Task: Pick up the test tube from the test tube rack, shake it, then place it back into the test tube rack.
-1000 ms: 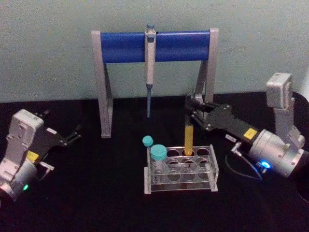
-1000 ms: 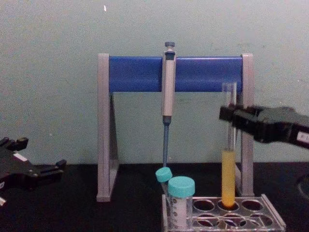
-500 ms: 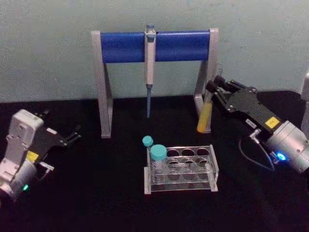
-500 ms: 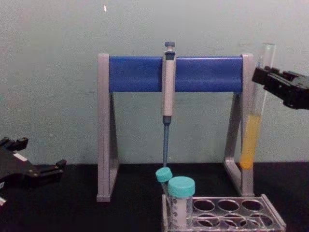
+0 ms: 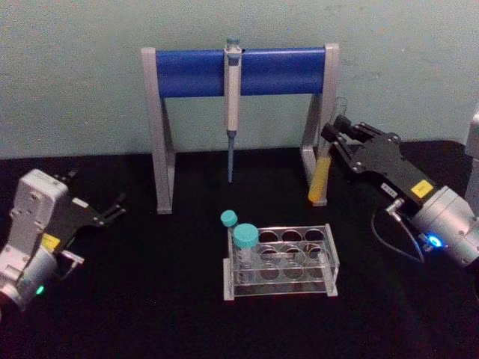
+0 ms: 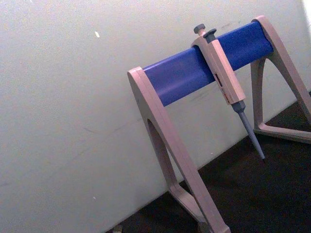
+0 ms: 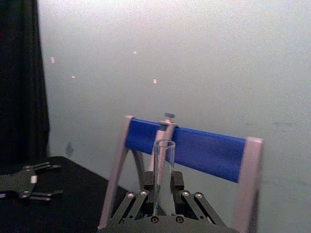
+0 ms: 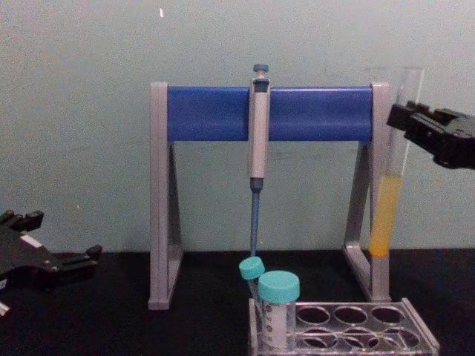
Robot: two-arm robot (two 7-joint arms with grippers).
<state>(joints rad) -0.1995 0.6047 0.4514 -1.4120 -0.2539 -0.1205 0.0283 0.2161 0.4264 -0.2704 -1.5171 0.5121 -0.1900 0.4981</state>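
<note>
Right claw (image 5: 334, 134) has lifted the test tube (image 5: 319, 179) off the rack (image 5: 333, 262).

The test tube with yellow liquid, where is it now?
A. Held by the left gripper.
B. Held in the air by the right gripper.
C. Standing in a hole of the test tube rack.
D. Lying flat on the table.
B: the right gripper is shut on the test tube near its top, and the tube hangs slightly tilted, clear of the test tube rack.
</note>
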